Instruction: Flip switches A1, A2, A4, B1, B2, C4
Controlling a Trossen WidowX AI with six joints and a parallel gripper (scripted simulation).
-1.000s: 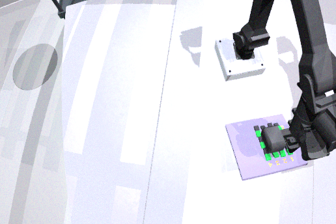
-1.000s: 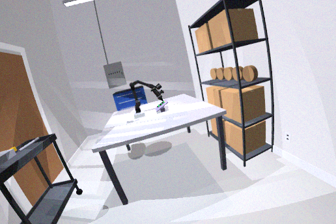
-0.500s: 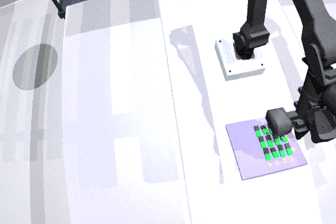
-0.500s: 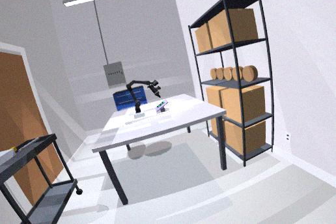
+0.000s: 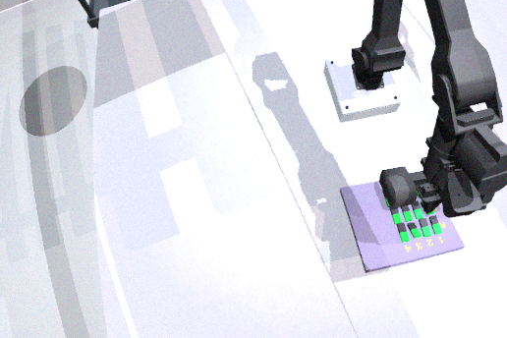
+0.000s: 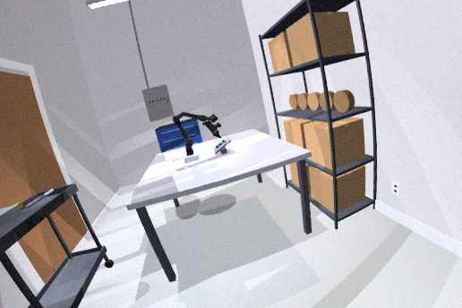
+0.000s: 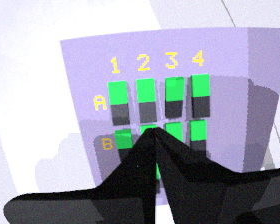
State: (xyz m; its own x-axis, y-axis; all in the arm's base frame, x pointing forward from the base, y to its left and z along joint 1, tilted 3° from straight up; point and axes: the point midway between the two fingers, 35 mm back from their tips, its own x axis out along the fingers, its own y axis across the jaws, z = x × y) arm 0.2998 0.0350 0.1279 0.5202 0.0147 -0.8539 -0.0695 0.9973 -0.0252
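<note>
A lavender switch panel [image 5: 373,239] [image 7: 84,63] lies on the white table [image 5: 197,202] [image 6: 251,158]. It holds rows of green-and-dark rocker switches with yellow column numbers 1 to 4 and row letters. In the wrist view, the row A switches [image 7: 159,102] show in full, each with a green far half and a dark near half. My gripper [image 7: 152,133] [image 5: 426,197] [image 6: 216,132] is shut with nothing between the fingers. Its tips are low over row B, around column 2. The fingers hide part of row B and most of row C.
The arm's grey base plate [image 5: 366,99] sits on the table behind the panel. A dark metal frame [image 5: 93,11] stands off the table's far left corner. A shelf rack [image 6: 331,108] with boxes, a blue crate [image 6: 176,137] and a cart [image 6: 40,211] stand around the room.
</note>
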